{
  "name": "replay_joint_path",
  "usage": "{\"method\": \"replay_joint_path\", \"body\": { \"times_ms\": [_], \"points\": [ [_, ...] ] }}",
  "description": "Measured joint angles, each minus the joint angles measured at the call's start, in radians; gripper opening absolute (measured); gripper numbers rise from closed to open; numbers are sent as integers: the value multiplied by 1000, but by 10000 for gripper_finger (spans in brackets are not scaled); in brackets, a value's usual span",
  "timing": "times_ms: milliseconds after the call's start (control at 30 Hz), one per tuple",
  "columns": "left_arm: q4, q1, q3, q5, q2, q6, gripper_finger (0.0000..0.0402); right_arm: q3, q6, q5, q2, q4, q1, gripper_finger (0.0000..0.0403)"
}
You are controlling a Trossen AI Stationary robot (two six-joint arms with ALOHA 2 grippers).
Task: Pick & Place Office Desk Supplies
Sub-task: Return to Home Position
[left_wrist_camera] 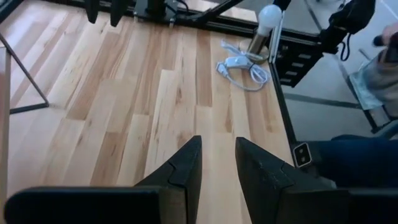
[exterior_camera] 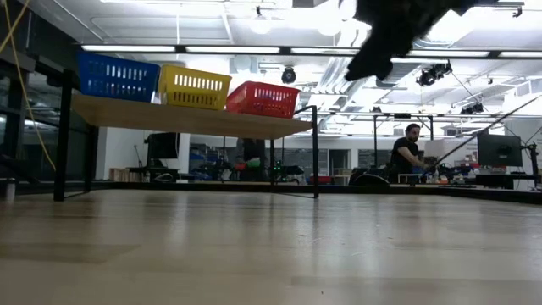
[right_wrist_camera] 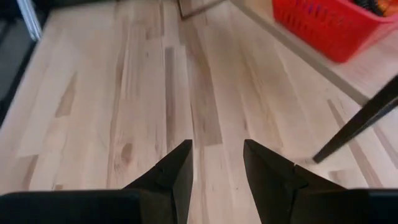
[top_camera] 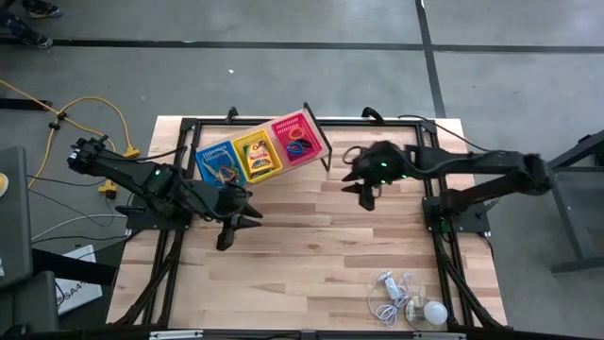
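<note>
Three small baskets stand in a row on a raised wooden board at the table's far side: blue, yellow and red. Rubber bands lie in the blue and red baskets, and a crayon box lies in the yellow one. My left gripper hovers open over bare table, in front of the blue basket, with nothing between its fingers. My right gripper hovers open to the right of the board, fingers empty, with the red basket ahead of it.
The board stands on thin black legs above the table, with the baskets on it. A white bulb with a thin cord lies near the front right corner. Bare wood spreads across the middle. A person sits in the room behind.
</note>
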Motion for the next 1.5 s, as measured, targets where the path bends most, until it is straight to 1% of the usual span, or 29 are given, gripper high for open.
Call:
{"method": "replay_joint_path", "body": {
  "times_ms": [167, 300, 433, 567, 733, 1033, 1333, 1500],
  "points": [
    [26, 0, 0, 0, 0, 0, 94, -220, 49, 7, -175, 210, 0, 130],
    [34, 0, 0, 0, 0, 0, 94, -357, 98, 83, -298, 317, 0, 130],
    [34, 0, 0, 0, 0, 0, 94, -479, 125, 158, -423, 382, 0, 130],
    [33, 0, 0, 0, 0, 0, 94, -577, 151, 195, -526, 427, 2, 130],
    [33, 0, 0, 0, 0, 0, 94, -685, 172, 210, -661, 505, 2, 130],
    [32, 0, 0, 0, 0, 0, 94, -802, 191, 204, -828, 551, 2, 130],
    [33, 0, 0, 0, 0, 0, 94, -869, 205, 164, -934, 567, 8, 130],
    [32, 0, 0, 0, 0, 0, 94, -886, 205, 162, -983, 553, 27, 130]
  ]
}}
